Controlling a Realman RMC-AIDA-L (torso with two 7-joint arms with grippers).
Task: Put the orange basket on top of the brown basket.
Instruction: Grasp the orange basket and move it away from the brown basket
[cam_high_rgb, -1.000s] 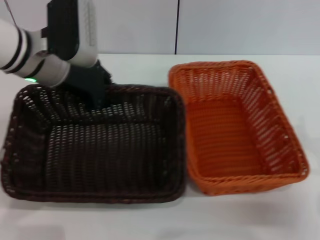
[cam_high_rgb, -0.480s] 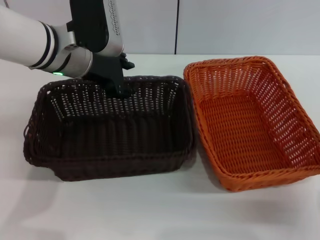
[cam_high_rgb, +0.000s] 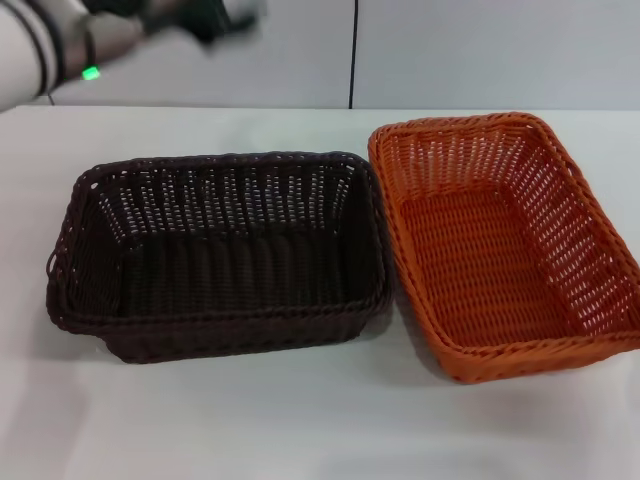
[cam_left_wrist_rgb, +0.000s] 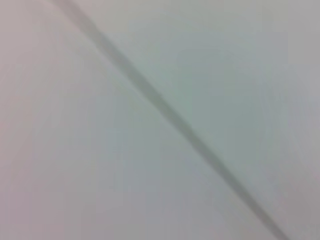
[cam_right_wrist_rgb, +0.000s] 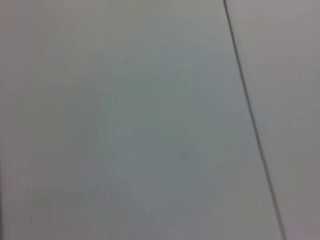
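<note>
The brown basket (cam_high_rgb: 230, 270) sits on the white table (cam_high_rgb: 300, 420) at the left of the head view, empty. The orange basket (cam_high_rgb: 480, 260) sits right beside it on the table, also empty, and their near rims almost touch. My left arm is raised at the top left of the head view, with its gripper (cam_high_rgb: 215, 18) blurred, well above and behind the brown basket and touching nothing. My right gripper is out of view. Both wrist views show only a pale wall with a dark seam.
A pale wall with a vertical dark seam (cam_high_rgb: 353, 50) stands behind the table. Bare table surface lies in front of both baskets and behind the brown one.
My left gripper has left the brown basket's far rim and risen to the top left of the view. In the last half second both baskets stayed put.
</note>
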